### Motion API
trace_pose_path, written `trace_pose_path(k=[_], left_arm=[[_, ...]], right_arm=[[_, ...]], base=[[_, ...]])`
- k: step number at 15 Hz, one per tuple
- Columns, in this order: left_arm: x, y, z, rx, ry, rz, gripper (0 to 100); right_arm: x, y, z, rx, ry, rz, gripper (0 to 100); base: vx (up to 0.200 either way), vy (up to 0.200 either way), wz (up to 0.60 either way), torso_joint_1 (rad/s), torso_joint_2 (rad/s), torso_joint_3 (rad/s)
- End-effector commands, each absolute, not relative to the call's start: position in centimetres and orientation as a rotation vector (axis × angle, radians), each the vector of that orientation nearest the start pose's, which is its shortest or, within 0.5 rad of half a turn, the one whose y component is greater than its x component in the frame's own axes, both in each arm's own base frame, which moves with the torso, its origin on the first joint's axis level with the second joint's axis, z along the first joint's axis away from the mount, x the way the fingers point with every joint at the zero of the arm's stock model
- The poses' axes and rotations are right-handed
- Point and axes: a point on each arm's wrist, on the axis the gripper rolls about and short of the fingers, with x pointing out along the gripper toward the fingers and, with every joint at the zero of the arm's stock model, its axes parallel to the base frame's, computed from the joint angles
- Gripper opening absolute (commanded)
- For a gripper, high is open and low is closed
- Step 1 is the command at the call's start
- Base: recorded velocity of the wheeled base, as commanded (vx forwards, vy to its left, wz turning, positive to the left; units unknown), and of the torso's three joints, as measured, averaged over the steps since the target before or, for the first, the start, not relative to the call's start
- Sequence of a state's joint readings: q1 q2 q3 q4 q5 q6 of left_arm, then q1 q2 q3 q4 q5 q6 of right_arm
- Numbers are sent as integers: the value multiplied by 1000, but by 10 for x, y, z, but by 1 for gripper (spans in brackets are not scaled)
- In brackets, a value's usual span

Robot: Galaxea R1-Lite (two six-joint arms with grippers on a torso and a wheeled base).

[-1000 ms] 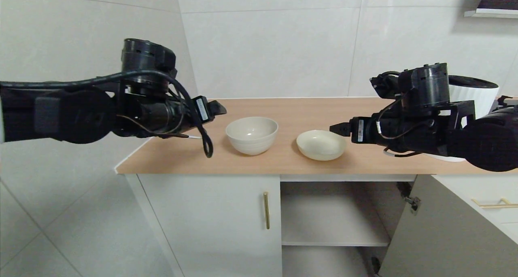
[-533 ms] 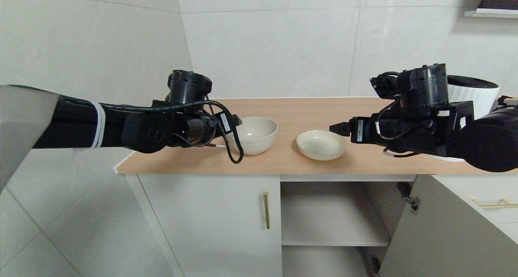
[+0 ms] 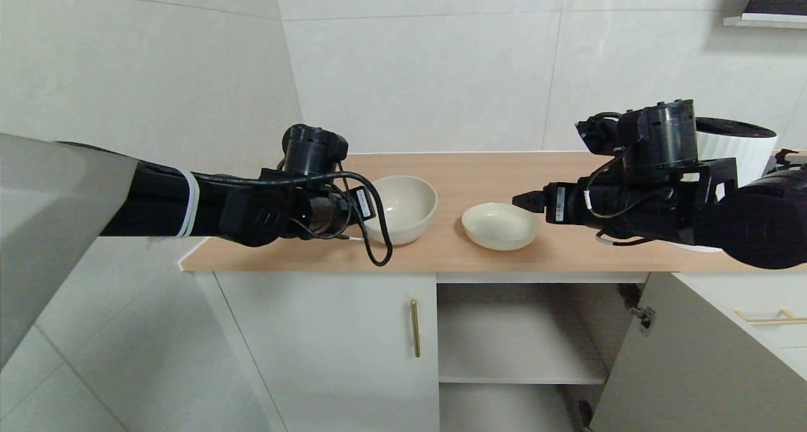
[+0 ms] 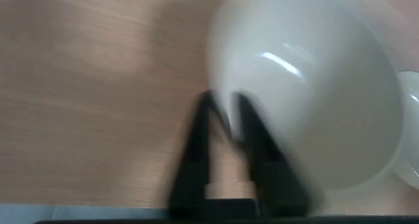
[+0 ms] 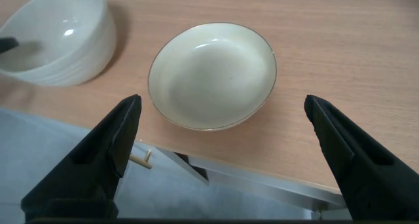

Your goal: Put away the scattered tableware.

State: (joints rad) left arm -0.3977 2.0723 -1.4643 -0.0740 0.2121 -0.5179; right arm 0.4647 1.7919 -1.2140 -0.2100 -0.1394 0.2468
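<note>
Standing open, the cabinet [image 3: 510,350]: we see it under the counter [image 3: 454,258], its right door [image 3: 681,369] swung out and one shelf inside; the left door [image 3: 328,344] under the counter is closed and has a brass handle [image 3: 414,328].
Left gripper [image 4: 224,109]: it is low over the left part of the counter, and its two dark fingers [image 4: 196,139] stand close together with the rim of the deep bowl [image 3: 403,208] between them. As far as the blurred wrist picture lets us judge, it is still closing on this rim.
Deep bowl: white, on the left of the counter's middle. It seems a little tilted, and we cannot tell whether its foot rests flat on the counter.
Right gripper [image 3: 520,200]: it hangs over the counter's front edge, right of the middle, its fingers spread wide and holding nothing.
Shallow bowl [image 3: 501,225]: cream colour, upright, resting on the counter near the middle, close to the front edge.
Ribbed white container [image 3: 744,142]: at the far right end of the counter.
Tiled wall [image 3: 422,72]: it rises just behind the counter's back edge.
</note>
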Motion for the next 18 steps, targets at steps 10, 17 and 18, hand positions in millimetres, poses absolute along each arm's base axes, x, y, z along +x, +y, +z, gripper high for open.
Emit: trace_pose_path(k=[10,17,18], left_arm=[[331,-136,215,-366,511,-122,0],[309,-131,223,-377,543,-261,0],[308,-131,222,-378,544,-260,0]], right_arm=[[327,159,206,102,427,211,100],[376,163,159,46,487,20,100],[377,163,158,53,488,16,100]], base=[[0,0,0,0,0,0],[0,0,0,0,0,0],[0,0,0,0,0,0]])
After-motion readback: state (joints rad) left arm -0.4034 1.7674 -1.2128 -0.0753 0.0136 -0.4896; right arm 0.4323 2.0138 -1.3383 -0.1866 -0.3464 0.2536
